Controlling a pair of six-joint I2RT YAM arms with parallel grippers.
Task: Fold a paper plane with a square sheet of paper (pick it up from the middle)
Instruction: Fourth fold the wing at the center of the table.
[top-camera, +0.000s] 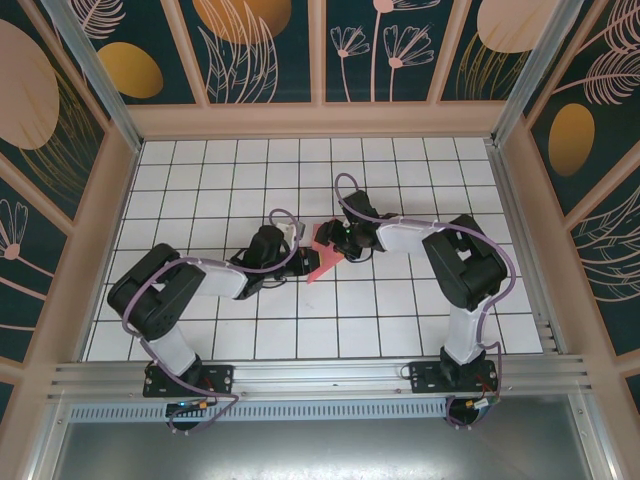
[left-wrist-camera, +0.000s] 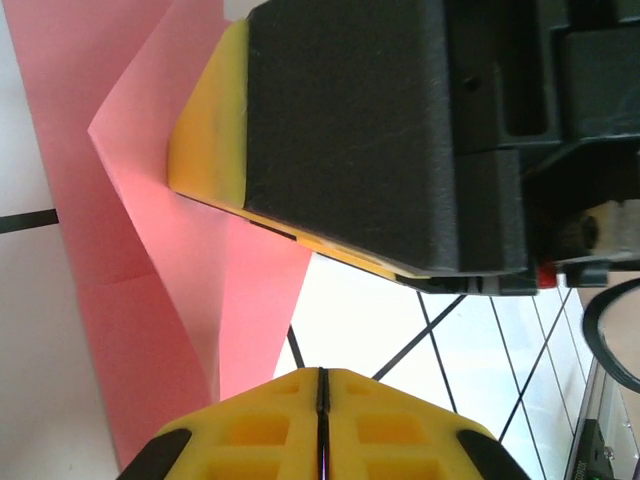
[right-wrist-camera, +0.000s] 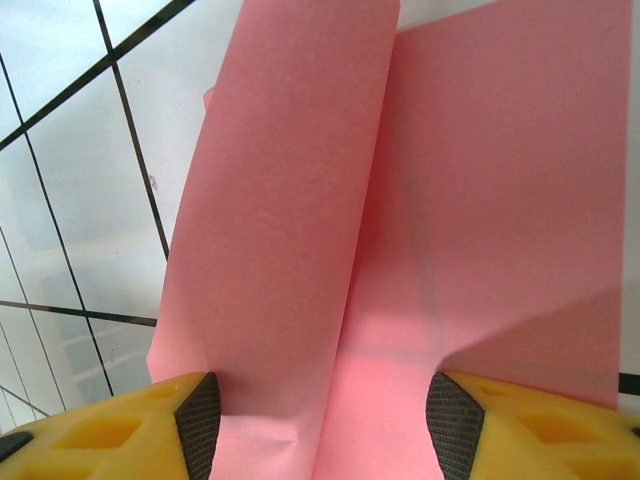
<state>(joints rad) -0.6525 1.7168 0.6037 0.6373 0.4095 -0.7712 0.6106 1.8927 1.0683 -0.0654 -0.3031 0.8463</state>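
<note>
The square sheet of paper (top-camera: 322, 256) is a folded salmon-pink shape on the white tiles between my two grippers. My left gripper (top-camera: 300, 262) sits at its left edge. In the left wrist view the left gripper (left-wrist-camera: 323, 400) is shut, its yellow fingers pressed together with nothing between them. The paper (left-wrist-camera: 150, 290) lies just ahead of it. My right gripper (top-camera: 332, 240) is over the paper's upper right. In the right wrist view the right gripper (right-wrist-camera: 320, 430) is open, its pads (right-wrist-camera: 455, 425) straddling the paper (right-wrist-camera: 420, 200), one flap curled up.
The right gripper's black body with its yellow finger (left-wrist-camera: 350, 130) hangs close over the paper in the left wrist view. White tiled floor (top-camera: 200, 180) stretches around the paper. Patterned walls (top-camera: 270, 50) ring the workspace, with a metal rail (top-camera: 320, 375) at the near edge.
</note>
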